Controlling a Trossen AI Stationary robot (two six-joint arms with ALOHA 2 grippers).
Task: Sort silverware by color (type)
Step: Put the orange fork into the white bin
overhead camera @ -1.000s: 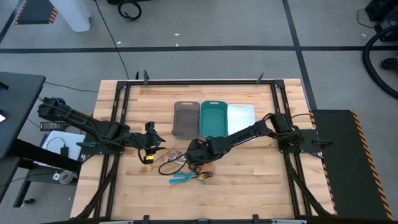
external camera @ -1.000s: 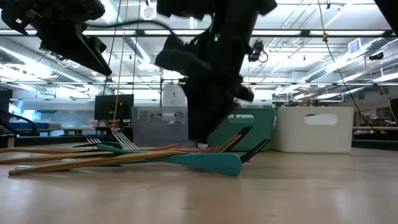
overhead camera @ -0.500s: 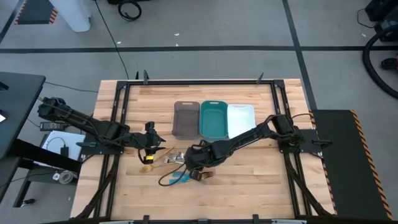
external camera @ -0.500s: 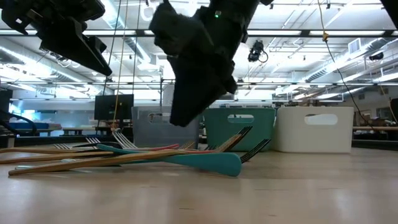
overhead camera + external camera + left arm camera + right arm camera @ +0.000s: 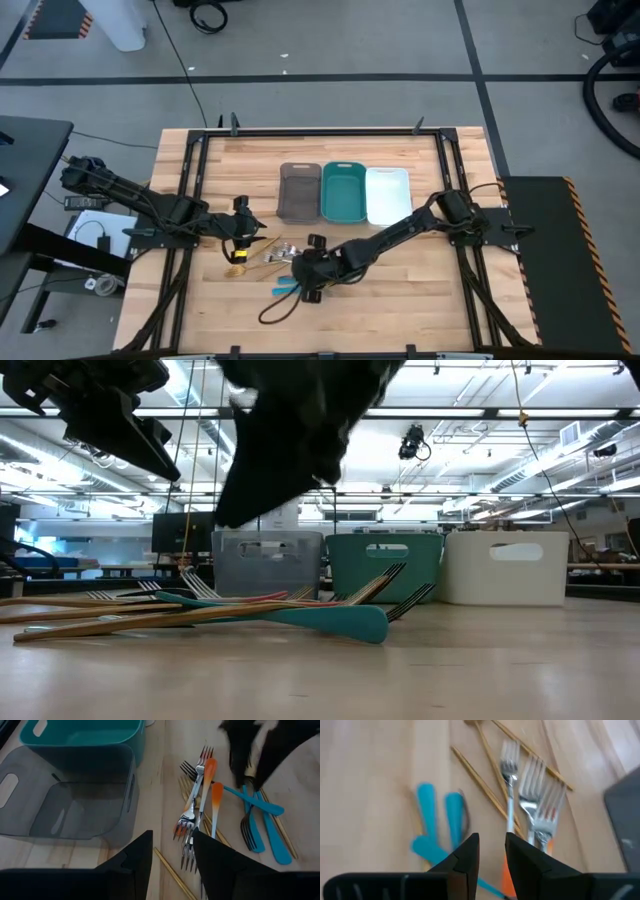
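Scanning from the left side of my overhead feed, I see the left gripper [image 5: 243, 243] hovering over the pale wooden tabletop [image 5: 420, 300], its two dark fingers [image 5: 131, 865] held apart with nothing between them. Just beside it, toward the middle, lies the mixed pile of slim silverware [image 5: 283, 266]: thin gold pieces [image 5: 485, 787], silver forks with orange handles [image 5: 200, 795], and dark pieces with blue handles [image 5: 260, 827], all loose on the wood and overlapping one another. My right gripper [image 5: 312, 282] hangs directly over the near edge of that pile, fingers [image 5: 465, 857] parted by a narrow gap and closed on nothing that I can make out. Behind the pile, toward the far edge of the table, three rectangular plastic trays sit side by side, touching: a grey-brown tray [image 5: 299, 191], a teal tray [image 5: 343, 191] and a white tray [image 5: 388, 193].
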